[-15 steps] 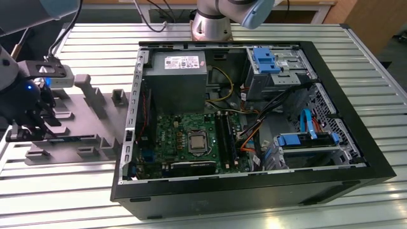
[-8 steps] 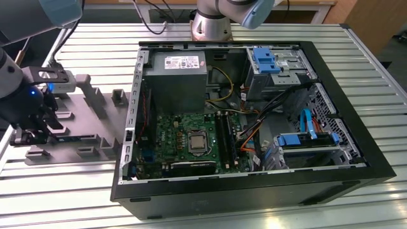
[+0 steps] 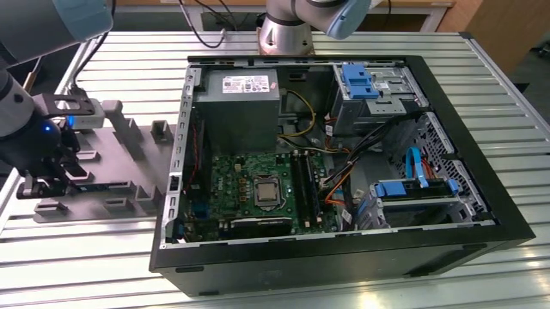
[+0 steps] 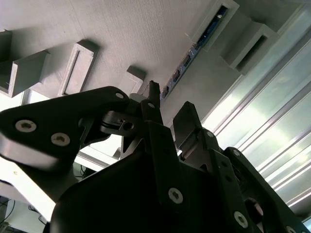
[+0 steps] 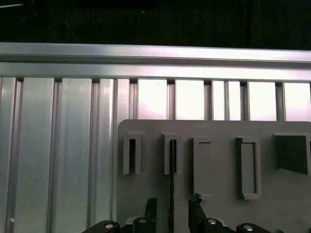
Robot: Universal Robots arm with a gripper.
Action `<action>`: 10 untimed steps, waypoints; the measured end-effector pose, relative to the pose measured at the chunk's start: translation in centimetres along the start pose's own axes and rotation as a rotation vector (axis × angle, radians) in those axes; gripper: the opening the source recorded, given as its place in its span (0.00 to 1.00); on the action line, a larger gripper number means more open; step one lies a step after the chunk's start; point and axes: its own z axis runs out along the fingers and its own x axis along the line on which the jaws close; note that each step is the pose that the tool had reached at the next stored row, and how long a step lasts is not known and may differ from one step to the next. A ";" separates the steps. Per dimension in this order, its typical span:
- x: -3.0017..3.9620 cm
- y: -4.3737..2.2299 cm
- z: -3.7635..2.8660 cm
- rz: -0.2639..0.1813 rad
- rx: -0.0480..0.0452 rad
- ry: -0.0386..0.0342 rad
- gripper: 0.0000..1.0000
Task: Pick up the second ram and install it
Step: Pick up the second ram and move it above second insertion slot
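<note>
Noted the gripper (image 3: 38,185) low over the grey holder tray (image 3: 129,164), at the exterior view's left, beside the open computer case (image 3: 344,257). Found the second ram (image 5: 171,187) standing on edge in a tray slot, a thin dark line in the first wrist view. Read the second ram (image 4: 186,59) in the second wrist view as a blue-green strip with small chips. Logged the jaws as spread: one of the fingers (image 5: 151,208) on either side of the stick, a gap showing on both sides, no grip on it. Saw the tray lying flat on the slatted aluminium table (image 3: 86,270), just beside the case wall. Marked the motherboard (image 3: 232,183) inside the case, with long black memory slots (image 3: 303,180) next to the processor socket (image 3: 267,192).
</note>
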 end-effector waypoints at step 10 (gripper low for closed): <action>0.10 0.00 1.33 0.000 0.0005 0.0002 0.39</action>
